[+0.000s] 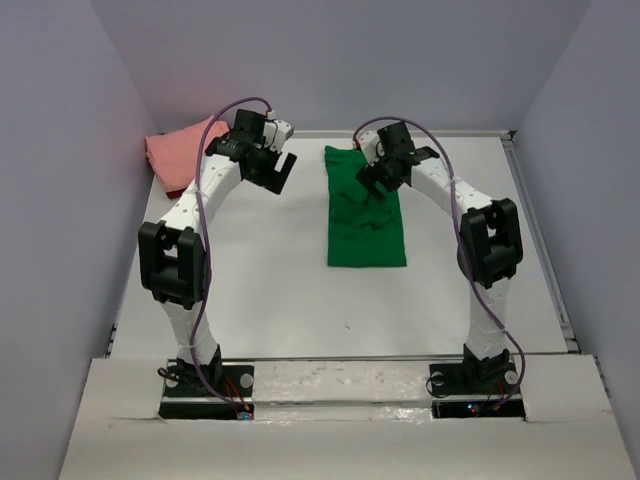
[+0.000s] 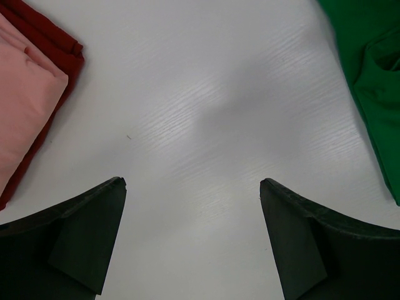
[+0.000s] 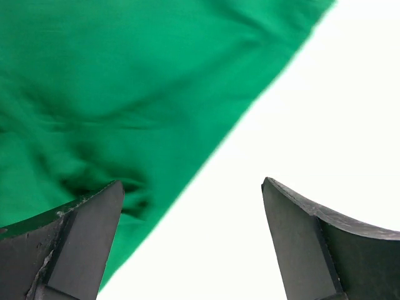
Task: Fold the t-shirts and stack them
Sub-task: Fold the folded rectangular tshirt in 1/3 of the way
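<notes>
You are looking at a green t-shirt (image 1: 366, 225) of soft matt cloth, creasing in places. The pink t-shirt (image 2: 25, 106) and dark red t-shirt (image 2: 59, 44) are showing smooth matt cloth. The table (image 2: 206, 112) is presenting a white, faintly grained, slightly sheeny surface. On the left gripper (image 2: 192, 182), the fingers (image 2: 75, 237) are showing matt black, plastic-looking faces.

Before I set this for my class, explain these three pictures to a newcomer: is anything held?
Two robot arms are bolted to a white table. One camera looks down from above; one rides on each wrist, its dark fingers showing. A green t-shirt lies mid-table in a long strip; a pink t-shirt rests on a dark red t-shirt at the far left. The left pincer is open over bare table, the right pincer open over the green shirt's edge. Nothing is held.
</notes>
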